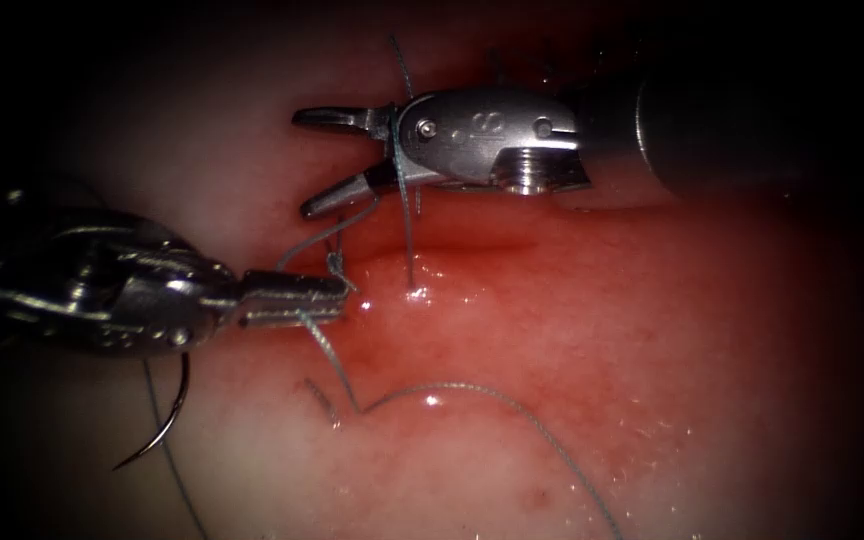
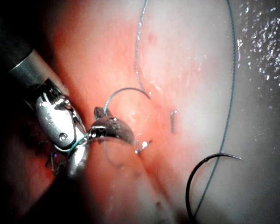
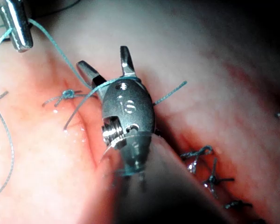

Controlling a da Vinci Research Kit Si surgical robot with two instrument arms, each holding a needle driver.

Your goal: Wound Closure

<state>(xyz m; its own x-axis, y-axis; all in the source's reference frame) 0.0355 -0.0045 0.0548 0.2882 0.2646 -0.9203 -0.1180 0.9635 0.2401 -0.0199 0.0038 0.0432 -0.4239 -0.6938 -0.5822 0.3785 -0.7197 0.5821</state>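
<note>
My left tool [image 1: 340, 297] comes in from the left with its jaws shut on the thread [image 1: 330, 350] just below a knot [image 1: 336, 264] at the cut. From there the thread runs down and arcs off to the lower right. My right tool [image 1: 302, 163] hovers above the knot with its jaws open and nothing between them. A strand of thread is looped over the base of its jaws [image 3: 102, 57]. The curved needle [image 1: 170, 420] lies free on the tissue [image 1: 602, 330] at the lower left, below the left tool, and it is not in the tissue. The needle [image 2: 196, 170] also lies loose in the left wrist view.
Red fluid wets the tissue around the cut [image 1: 472, 245]. Several earlier knotted stitches [image 3: 200, 156] with short cut ends sit along the cut behind the right tool. A short loose thread tail [image 1: 410, 250] stands up beside the knot.
</note>
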